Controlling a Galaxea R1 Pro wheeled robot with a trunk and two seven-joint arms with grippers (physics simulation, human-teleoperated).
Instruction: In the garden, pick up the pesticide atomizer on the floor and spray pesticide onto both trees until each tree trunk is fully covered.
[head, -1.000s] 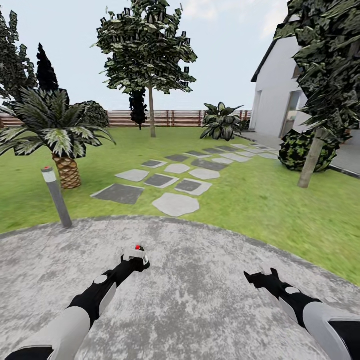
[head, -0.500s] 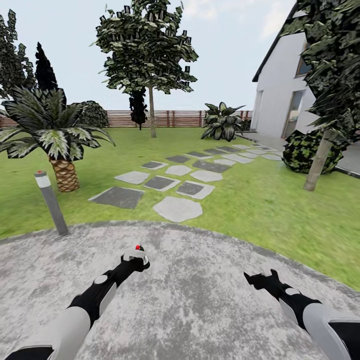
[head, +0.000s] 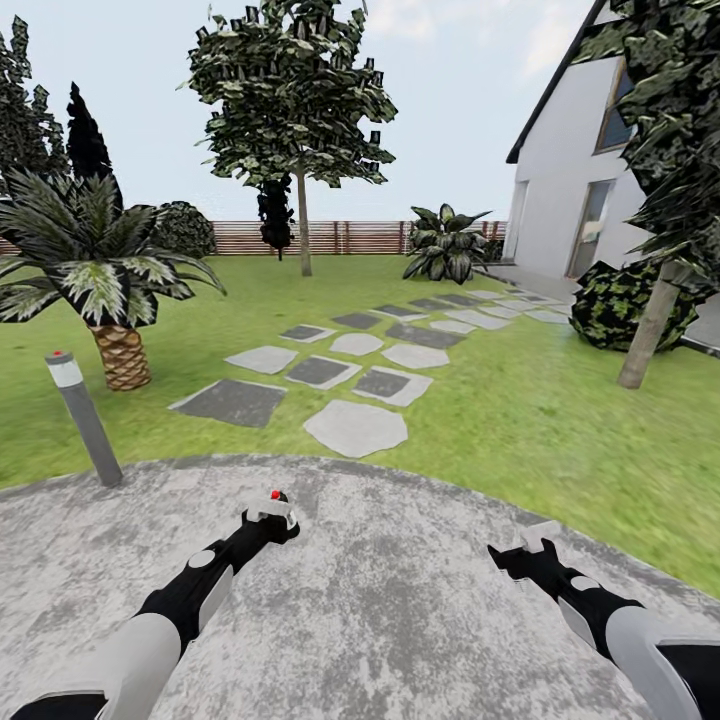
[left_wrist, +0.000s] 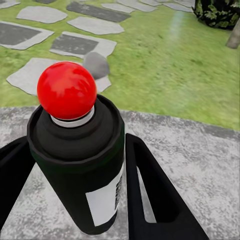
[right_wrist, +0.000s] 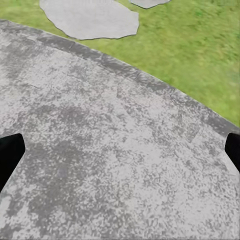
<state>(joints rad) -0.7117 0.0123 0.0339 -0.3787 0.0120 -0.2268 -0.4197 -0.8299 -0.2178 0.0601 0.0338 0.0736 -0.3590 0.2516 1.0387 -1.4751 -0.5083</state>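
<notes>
Your left tool is pinching the sprayer, and you are holding it upright in front of you, low over the grey paved ground. In the left wrist view the sprayer is standing between the two black fingers, a dark can with a white label and a round red cap on top. Your right tool is hanging over the same paving, near the edge of the lawn, and its two fingers are spread wide apart with nothing between them; the fingertips are sitting at the two sides of the right wrist view. Ahead of you the stepping stones are leading across the grass. One tree is standing far ahead near the wooden fence, with its thin trunk bare. The second trunk is rising to your right, beside a dark shrub and near the white house. To your left a grey lamp post is standing at the paving edge, and a short palm is behind it.
</notes>
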